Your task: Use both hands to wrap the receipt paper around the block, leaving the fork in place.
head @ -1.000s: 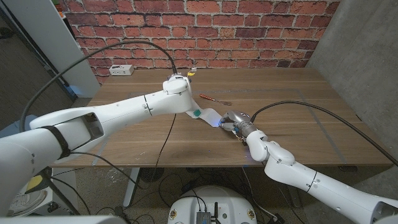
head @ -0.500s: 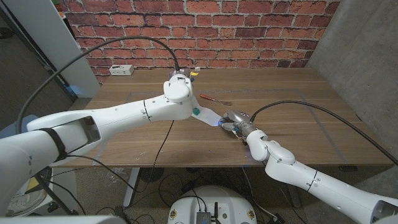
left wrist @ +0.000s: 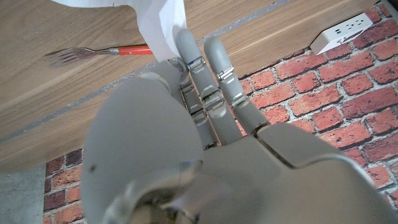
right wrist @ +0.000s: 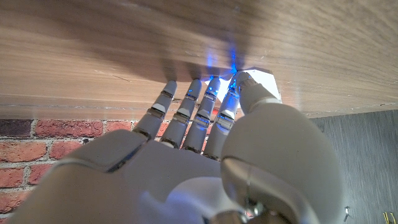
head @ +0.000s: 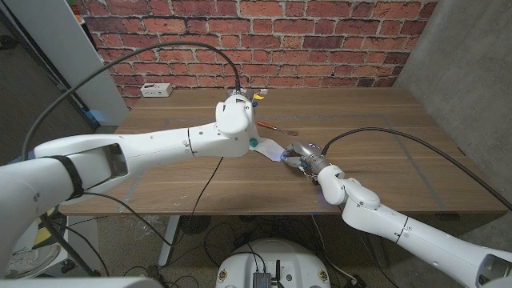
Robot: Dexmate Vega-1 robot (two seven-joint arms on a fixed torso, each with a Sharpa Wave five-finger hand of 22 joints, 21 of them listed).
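The left wrist view shows the one fork (left wrist: pixel 99 53) beside the one paper (left wrist: pixel 160 28) that the left hand (left wrist: pixel 205 93) holds, while the head view shows the right hand (head: pixel 298 154) pressing fingers on the paper's (head: pixel 270 149) end; the block I can see on the paper.

We see the white receipt paper (head: pixel 270 150) held between both hands, a green block (head: pixel 254 145) at its left end. The red-handled fork (head: pixel 270 127) lies flat just beyond it.
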